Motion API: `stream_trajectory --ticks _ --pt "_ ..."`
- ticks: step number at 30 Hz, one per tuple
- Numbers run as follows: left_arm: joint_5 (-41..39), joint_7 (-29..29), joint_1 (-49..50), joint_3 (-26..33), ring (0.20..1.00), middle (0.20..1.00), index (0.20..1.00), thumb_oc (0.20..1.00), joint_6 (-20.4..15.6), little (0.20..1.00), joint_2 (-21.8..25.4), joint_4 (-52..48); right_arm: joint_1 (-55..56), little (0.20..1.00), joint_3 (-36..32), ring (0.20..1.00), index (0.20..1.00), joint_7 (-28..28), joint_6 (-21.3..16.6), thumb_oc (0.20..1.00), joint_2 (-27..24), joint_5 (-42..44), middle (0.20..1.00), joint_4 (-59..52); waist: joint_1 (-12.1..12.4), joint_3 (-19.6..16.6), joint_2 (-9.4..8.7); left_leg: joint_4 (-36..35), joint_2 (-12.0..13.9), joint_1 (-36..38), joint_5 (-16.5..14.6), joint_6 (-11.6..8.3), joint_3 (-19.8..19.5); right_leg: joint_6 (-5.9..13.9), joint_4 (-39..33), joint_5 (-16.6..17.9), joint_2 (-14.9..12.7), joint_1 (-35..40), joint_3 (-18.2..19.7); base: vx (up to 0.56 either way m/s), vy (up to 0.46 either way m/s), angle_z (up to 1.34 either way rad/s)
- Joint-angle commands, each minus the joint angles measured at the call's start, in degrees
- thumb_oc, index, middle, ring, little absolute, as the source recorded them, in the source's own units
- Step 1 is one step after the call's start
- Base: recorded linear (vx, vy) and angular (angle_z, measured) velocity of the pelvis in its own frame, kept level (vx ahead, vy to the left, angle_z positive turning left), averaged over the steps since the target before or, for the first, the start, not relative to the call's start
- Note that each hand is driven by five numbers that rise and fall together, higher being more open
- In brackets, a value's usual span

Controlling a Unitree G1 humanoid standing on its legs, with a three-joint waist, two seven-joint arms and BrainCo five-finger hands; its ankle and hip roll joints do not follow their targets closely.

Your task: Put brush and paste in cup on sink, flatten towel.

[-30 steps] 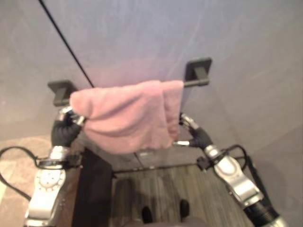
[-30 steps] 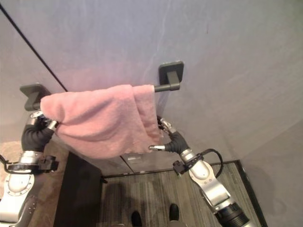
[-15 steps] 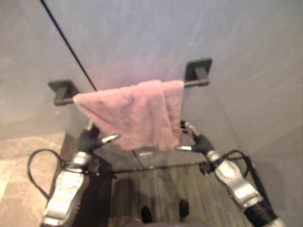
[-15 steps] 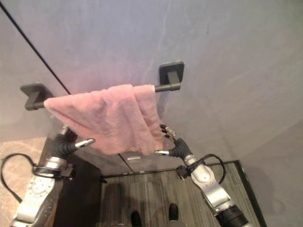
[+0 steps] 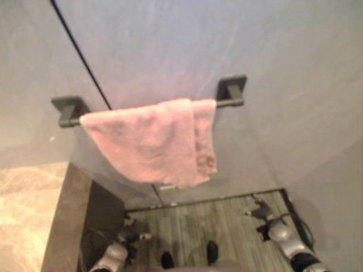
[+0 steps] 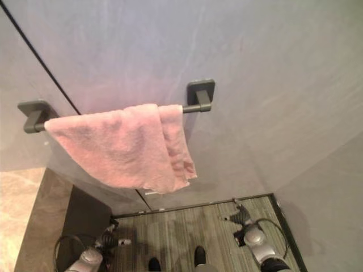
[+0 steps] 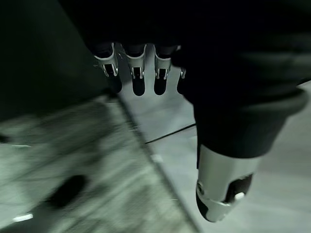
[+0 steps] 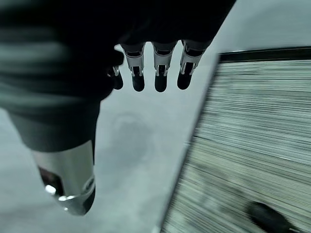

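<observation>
A pink towel [image 5: 153, 139] hangs spread over a dark wall rail [image 6: 193, 106], its right part doubled into a narrower fold. Both hands are down low, well below the towel and apart from it. My left hand [image 5: 131, 238] is near the floor at the lower left, and its wrist view shows the fingers [image 7: 138, 68] relaxed with the thumb apart and nothing held. My right hand [image 6: 241, 215] is low at the lower right, and its fingers [image 8: 160, 65] are likewise loose and empty.
The rail sits on two dark brackets [image 5: 63, 109] fixed to a grey wall. A beige stone counter [image 5: 28, 209] with a dark side panel [image 6: 85, 212] lies at the left. Striped grey floor [image 5: 221, 218] lies below the towel.
My left hand let go of the towel's left end, and both hands dropped down towards the floor. The towel now hangs free on the rail. The camera shifted slightly.
</observation>
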Motion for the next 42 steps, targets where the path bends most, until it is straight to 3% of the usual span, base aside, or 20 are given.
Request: stream_trajectory --ticks 1,3,10,34,42 --pt "0.6 2.1 -4.0 2.0 1.0 1.0 1.0 1.0 0.0 1.0 -0.6 7.8 -3.1 1.0 2.7 1.0 1.0 -0.8 -0.6 1.0 2.6 -2.3 1.0 8.5 0.1 -2.9 -1.81 0.7 3.7 2.1 -4.3 -1.48 1.1 2.92 0.3 -1.8 -3.8 1.0 -1.3 0.02 -0.019 0.03" --pt "1.8 1.8 -3.9 3.5 1.0 1.0 1.0 1.0 1.4 1.0 -1.6 14.3 -3.0 1.0 1.4 1.0 1.0 -0.4 0.4 1.0 5.2 -2.9 1.0 17.5 0.2 -3.6 -1.86 0.7 3.7 2.3 -4.3 -1.63 1.2 2.74 0.3 -1.9 -3.6 1.2 -1.3 0.01 -0.013 -0.02" --pt "0.4 -0.4 -2.1 6.5 1.0 1.0 1.0 1.0 1.7 1.0 -2.7 17.8 -0.1 1.0 -2.1 1.0 1.0 0.8 2.4 1.0 6.7 -3.9 1.0 25.5 0.1 -4.6 -1.75 0.7 3.8 2.2 -4.4 -1.78 0.9 2.52 0.3 -2.1 -3.6 1.3 -1.6 0.0 -0.006 -0.02" --pt "-15.8 -3.3 -4.4 6.6 1.0 1.0 1.0 1.0 1.1 1.0 -8.3 15.2 -0.4 1.0 -1.6 1.0 1.0 2.8 2.4 1.0 6.9 -1.8 1.0 25.7 0.0 -4.6 -1.04 0.7 4.0 2.0 -3.8 -1.9 -0.4 2.29 0.3 -2.2 -3.5 2.0 -2.8 0.0 -0.001 0.01" --pt "-15.3 -3.7 -4.1 8.5 1.0 1.0 1.0 1.0 1.4 1.0 -7.3 16.4 -0.3 1.0 -2.3 1.0 1.0 2.9 2.4 1.0 6.4 -2.2 1.0 25.9 0.1 -4.6 -1.27 0.7 4.2 1.7 -3.6 -2.14 -0.5 2.1 0.3 -2.3 -3.3 2.0 -3.2 0.0 -0.01 0.02"
